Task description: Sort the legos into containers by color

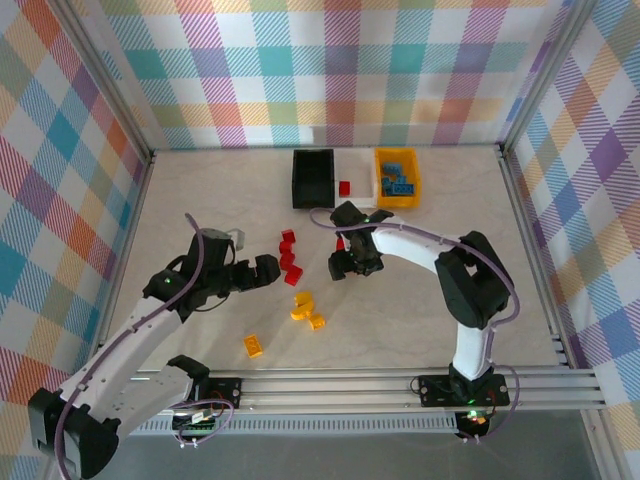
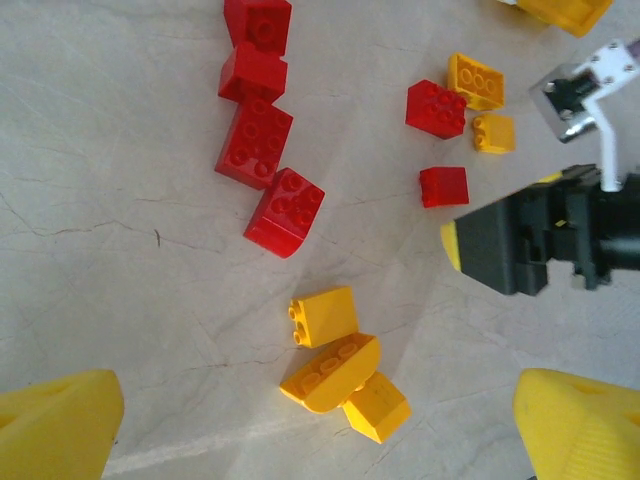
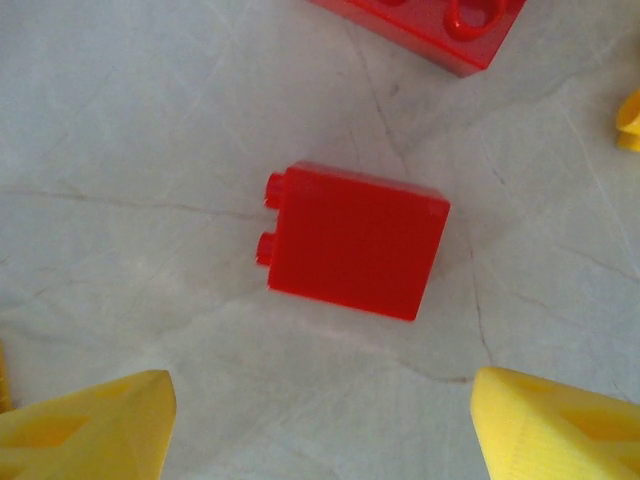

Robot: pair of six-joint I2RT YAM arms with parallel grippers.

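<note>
Legos (image 1: 288, 255) lie loose on the pale worktop (image 1: 200, 200) in front of the containers (image 1: 313, 180), three bins joined in a row at the far side. I see one red piece (image 1: 345, 187) in the white bin (image 1: 362, 165) and blue ones (image 1: 398, 178) in the yellow-orange bin (image 1: 381, 190). My right arm bends in from the right and points the right hand (image 3: 320, 430) down at a single red brick (image 3: 355, 240) lying on its side. Its yellow fingertips (image 3: 90, 430) stand apart, short of the brick and not touching it. The left hand (image 1: 262, 272) hovers high with its fingers spread wide, just beside a string of four red bricks (image 2: 260, 140). A yellow-orange cluster (image 2: 335, 365) lies just ahead of its tips.
</note>
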